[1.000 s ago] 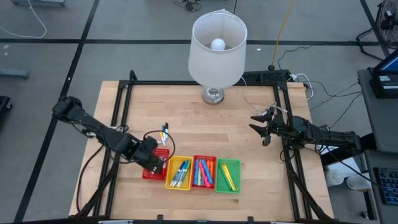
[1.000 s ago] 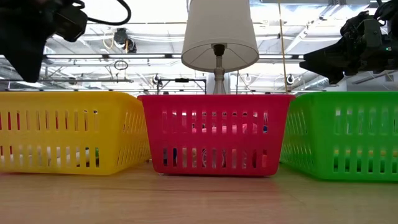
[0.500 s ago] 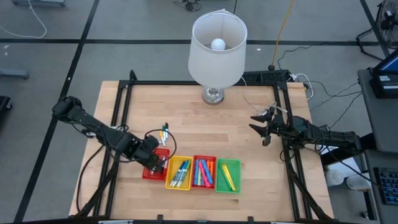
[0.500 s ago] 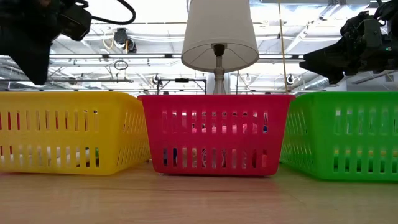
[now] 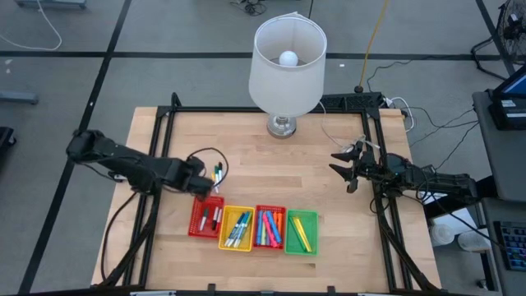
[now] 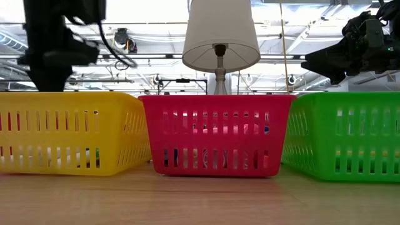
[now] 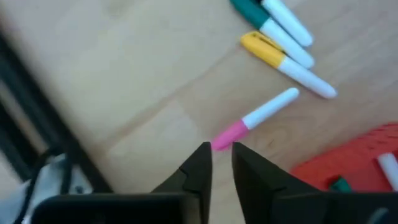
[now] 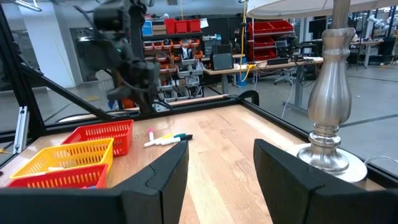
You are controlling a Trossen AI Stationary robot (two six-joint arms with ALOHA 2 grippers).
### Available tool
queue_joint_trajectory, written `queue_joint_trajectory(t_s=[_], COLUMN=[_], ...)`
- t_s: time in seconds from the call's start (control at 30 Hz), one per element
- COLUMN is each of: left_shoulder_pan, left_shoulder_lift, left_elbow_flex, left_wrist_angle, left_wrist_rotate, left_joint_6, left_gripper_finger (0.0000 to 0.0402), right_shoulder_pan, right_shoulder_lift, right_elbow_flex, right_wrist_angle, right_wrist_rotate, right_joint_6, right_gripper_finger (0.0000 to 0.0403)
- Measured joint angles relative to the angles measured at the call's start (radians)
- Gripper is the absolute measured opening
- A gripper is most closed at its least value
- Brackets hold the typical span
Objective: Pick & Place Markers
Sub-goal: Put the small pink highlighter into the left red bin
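Counting three loose markers (image 7: 273, 111) at 12 o'clock of my left gripper (image 7: 221, 154), jaws slightly apart; four trays (image 5: 303, 233); right gripper (image 5: 343, 170) partly open, empty.

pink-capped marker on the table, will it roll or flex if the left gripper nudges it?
The pink-capped marker looks round and slim, lying flat on smooth wood, so it probably rolls sideways. Its straight hard-looking barrel suggests stiff and light. The left gripper is right at its cap.

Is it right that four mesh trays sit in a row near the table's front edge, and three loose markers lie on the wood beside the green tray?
Not quite. The loose markers lie beside the leftmost red tray, at the opposite end of the row from the green tray. The high view shows this; the left wrist view shows them next to a red tray too.
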Motion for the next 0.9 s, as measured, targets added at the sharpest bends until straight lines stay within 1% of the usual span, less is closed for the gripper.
queue_joint_trajectory(t_s=[0.07, 0.17, 0.3, 0.43, 0.47, 0.6, 0.73, 0.9], left_shoulder_pan=[0.055, 0.137, 0.204, 0.209, 0.208, 0.215, 0.216, 0.216], left_shoulder_lift=[0.001, 0.0, 0.0, 0.0, 0.0, 0.0, 0.0, 0.0], left_elbow_flex=[-0.034, -0.083, -0.119, -0.145, -0.151, -0.161, -0.182, -0.242], left_wrist_angle=[0.063, 0.136, 0.177, 0.244, 0.264, 0.34, 0.412, 0.509], left_wrist_rotate=[0.043, 0.086, 0.07, 0.064, 0.071, 0.168, 0.193, 0.225], left_joint_6=[0.069, 0.189, 0.413, 0.66, 0.7, 0.793, 0.782, 0.731], left_gripper_finger=[0.0088, 0.0135, 0.0196, 0.0227, 0.023, 0.0227, 0.0211, 0.0194], right_shoulder_pan=[0.0, 0.0, 0.0, 0.0, 0.0, 0.0, 0.0, 0.0], right_shoulder_lift=[0.0, 0.0, 0.0, 0.0, 0.0, 0.0, 0.0, 0.0], right_elbow_flex=[0.0, 0.0, 0.0, 0.0, 0.0, 0.0, 0.0, 0.0], right_wrist_angle=[0.0, 0.0, 0.0, 0.0, 0.0, 0.0, 0.0, 0.0], right_wrist_rotate=[0.0, 0.0, 0.0, 0.0, 0.0, 0.0, 0.0, 0.0], right_joint_6=[0.0, 0.0, 0.0, 0.0, 0.0, 0.0, 0.0, 0.0], right_gripper_finger=[0.0169, 0.0169, 0.0169, 0.0169, 0.0169, 0.0169, 0.0169, 0.0169])
